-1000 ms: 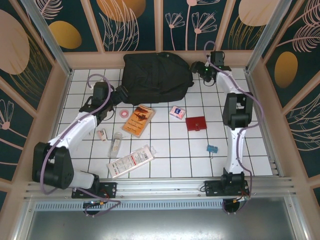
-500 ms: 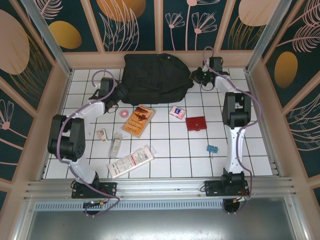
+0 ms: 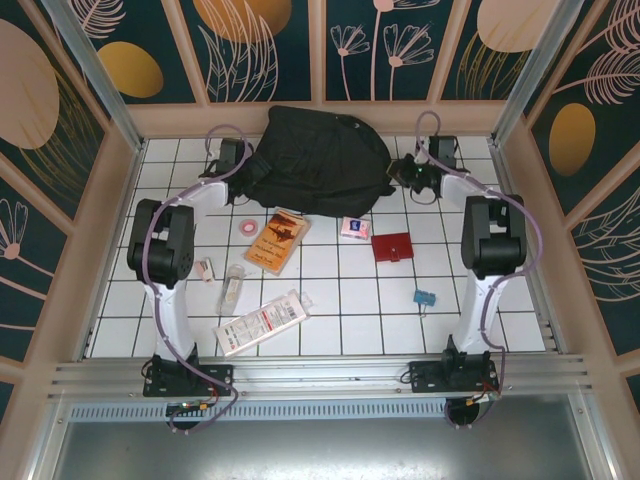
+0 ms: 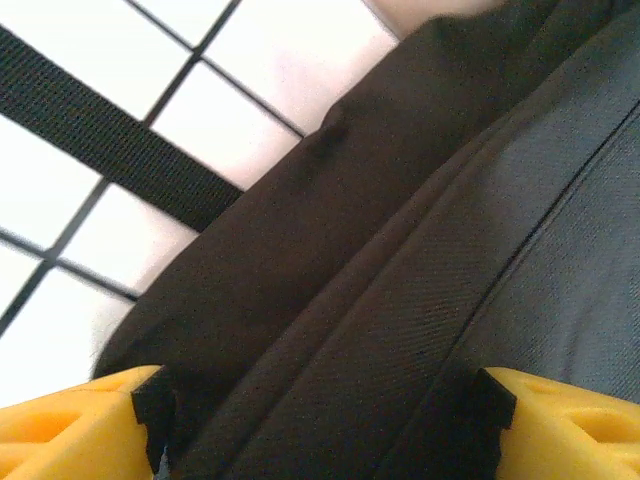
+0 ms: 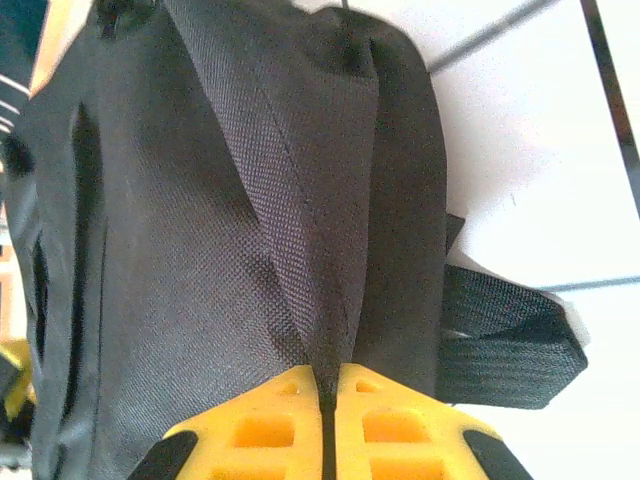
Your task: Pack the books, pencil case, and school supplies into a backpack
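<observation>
From above, the backpack (image 3: 315, 160) lies far-centre on the table (image 3: 500, 320), the book (image 3: 278, 240) unpacked near it; left wrist: left tool (image 4: 320, 425) wide, straddling backpack fabric; right wrist: right tool (image 5: 328, 400) pinched on a backpack fold; probably opening it; left must clamp next.

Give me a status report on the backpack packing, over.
Right gripper shut on a backpack fold. Left gripper open, straddling its left side. Book and pink box lie on the table, unpacked. Nothing blocking.

The left pincer (image 4: 320, 415) and the right pincer (image 5: 325, 400) are each cropped by the bottom edge, and the backpack (image 4: 400, 250) overruns both wrist views. Lettering on the book (image 3: 277, 240) is too small to read from above.
</observation>
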Robot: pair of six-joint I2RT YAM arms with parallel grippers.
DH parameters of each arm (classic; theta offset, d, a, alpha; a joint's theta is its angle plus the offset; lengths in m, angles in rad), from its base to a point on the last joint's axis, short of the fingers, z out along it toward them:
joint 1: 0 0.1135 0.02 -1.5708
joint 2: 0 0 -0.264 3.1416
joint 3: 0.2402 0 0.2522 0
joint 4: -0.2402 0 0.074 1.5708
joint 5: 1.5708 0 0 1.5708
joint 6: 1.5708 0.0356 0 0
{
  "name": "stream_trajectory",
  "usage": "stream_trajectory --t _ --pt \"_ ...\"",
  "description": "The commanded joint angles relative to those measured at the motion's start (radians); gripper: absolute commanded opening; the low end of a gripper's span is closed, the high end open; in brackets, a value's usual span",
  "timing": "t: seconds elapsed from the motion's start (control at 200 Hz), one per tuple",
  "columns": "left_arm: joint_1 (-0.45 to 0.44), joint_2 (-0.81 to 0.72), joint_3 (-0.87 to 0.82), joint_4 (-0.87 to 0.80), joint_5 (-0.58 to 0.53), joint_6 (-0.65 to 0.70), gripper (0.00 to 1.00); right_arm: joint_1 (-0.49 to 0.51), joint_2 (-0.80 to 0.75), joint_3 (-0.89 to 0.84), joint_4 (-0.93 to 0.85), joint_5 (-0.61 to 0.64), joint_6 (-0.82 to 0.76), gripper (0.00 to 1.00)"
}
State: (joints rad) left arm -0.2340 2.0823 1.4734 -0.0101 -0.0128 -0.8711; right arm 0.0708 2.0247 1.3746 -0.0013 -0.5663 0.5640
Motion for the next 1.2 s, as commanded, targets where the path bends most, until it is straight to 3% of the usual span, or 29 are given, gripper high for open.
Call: stream_trajectory --t 0.0,0.17,0.305,0.475,0.586,0.681,0.756,0.951,1.196 --pt "-0.05 0.092 0.152 0.017 0.059 0.054 0.8 0.053 -0.121 -0.158 0.066 -0.009 0.021 0.1" --pt "-0.098 0.229 0.371 -0.045 0.129 0.12 0.81 0.111 -0.291 -0.424 0.186 0.029 0.1 0.13" --pt "-0.108 0.248 0.479 -0.109 0.131 0.151 0.84 0.244 -0.392 -0.516 0.237 0.077 0.172 0.23" --pt "-0.099 0.139 0.472 -0.173 0.005 0.198 0.88 0.457 -0.37 -0.458 0.257 0.145 0.239 0.35" --pt "-0.084 0.06 0.457 -0.234 -0.029 0.217 0.89 0.504 -0.363 -0.344 0.081 0.178 0.181 0.5" --pt "-0.082 -0.013 0.433 -0.272 -0.048 0.257 0.9 0.484 -0.487 -0.356 -0.035 0.244 0.099 0.77" --pt "-0.084 -0.057 0.42 -0.303 -0.026 0.27 0.9 0.441 -0.585 -0.357 -0.121 0.256 0.028 0.85" --pt "-0.123 -0.112 0.382 -0.318 0.088 0.289 0.89 0.274 -0.638 -0.292 -0.211 0.282 -0.007 0.84" --pt "-0.251 0.094 0.684 -0.481 0.198 0.373 0.77 0.05 -0.48 -0.22 -0.136 0.154 0.093 0.73"
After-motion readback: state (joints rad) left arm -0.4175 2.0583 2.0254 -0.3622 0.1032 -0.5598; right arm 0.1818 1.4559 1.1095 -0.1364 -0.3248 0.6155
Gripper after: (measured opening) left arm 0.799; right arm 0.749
